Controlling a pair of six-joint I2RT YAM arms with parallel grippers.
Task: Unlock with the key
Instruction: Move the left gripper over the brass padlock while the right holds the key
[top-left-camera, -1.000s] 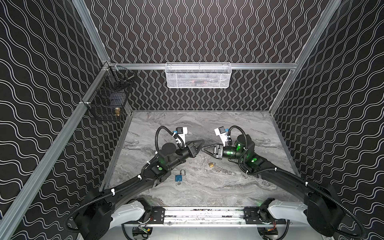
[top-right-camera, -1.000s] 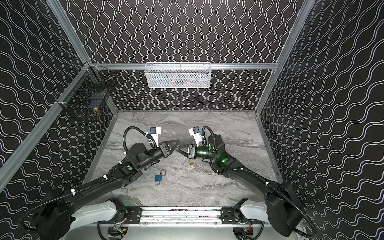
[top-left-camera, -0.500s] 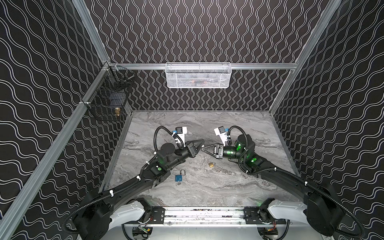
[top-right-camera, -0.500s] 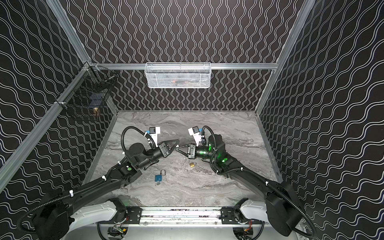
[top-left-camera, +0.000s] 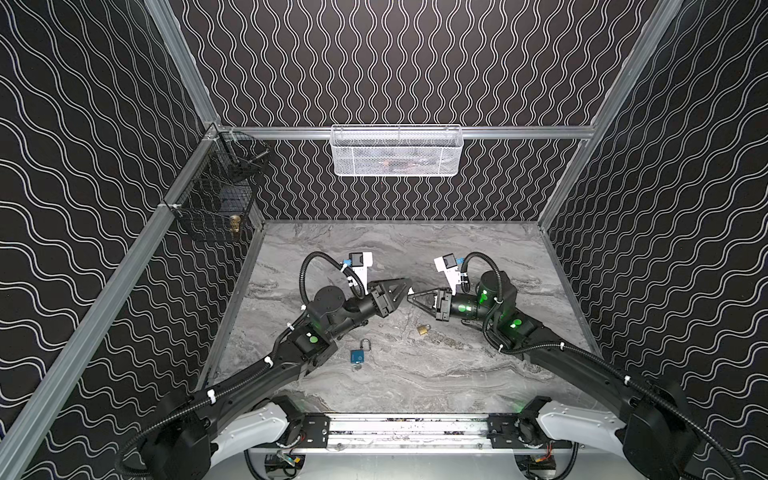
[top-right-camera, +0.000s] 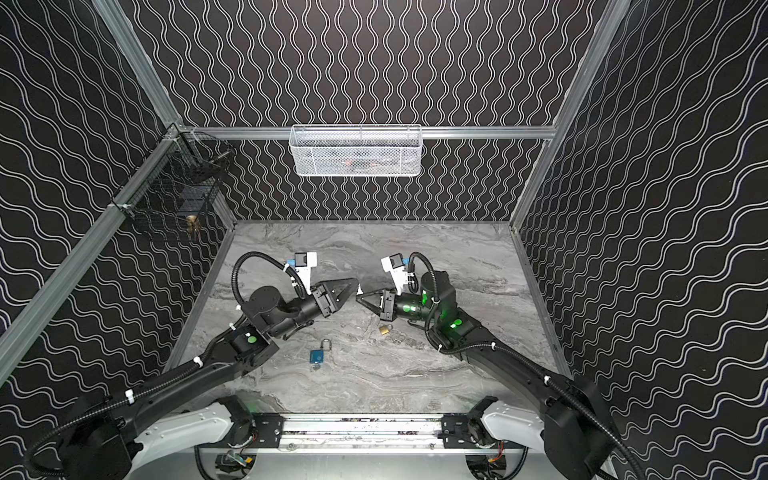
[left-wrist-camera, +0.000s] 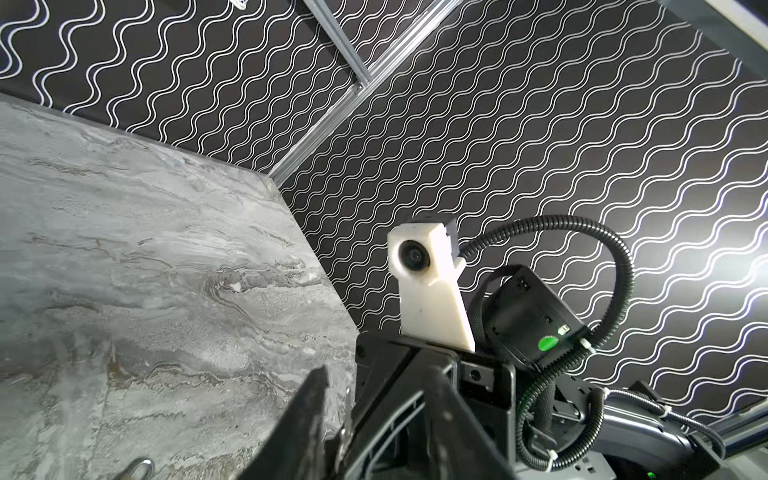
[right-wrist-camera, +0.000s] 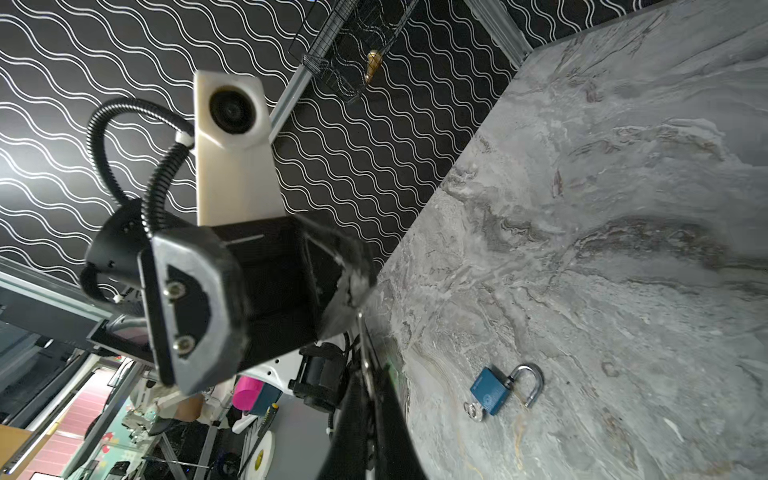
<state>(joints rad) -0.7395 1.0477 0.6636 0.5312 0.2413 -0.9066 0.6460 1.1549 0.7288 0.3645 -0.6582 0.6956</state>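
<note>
Right pincer: pressed together on the key, tips pointing at the left pincer, held off the bench.
Key: a thin silvery strip sticking out past the right pincer's fingertips, seen edge-on in the right wrist view. In both top views it is too small to make out clearly.
Left pincer: spread and pinching nothing. It meets the right pincer tip to tip, its fingers either side of the key end. The right wrist view shows a dark gap between its two fingers.
Left pincer, blur: partly smeared in the right wrist view.
Brass padlock: lying on the bench just under and behind the right pincer's tips, beside that arm's wrist and touching neither pincer.
Blue padlock: lying flat on the bench, back from the left pincer's tips towards the robot's base and close beside the left forearm. It is well apart from both pincers.
Blue padlock, detail: steel shackle at one end and a small silvery ring at the other. I cannot tell whether the shackle is latched.
Bench: grey marbled surface under both pincers.
White mesh basket: on the back wall, far beyond both pincers' tips.
Black wire basket: on the side wall, far out past the left pincer.
</note>
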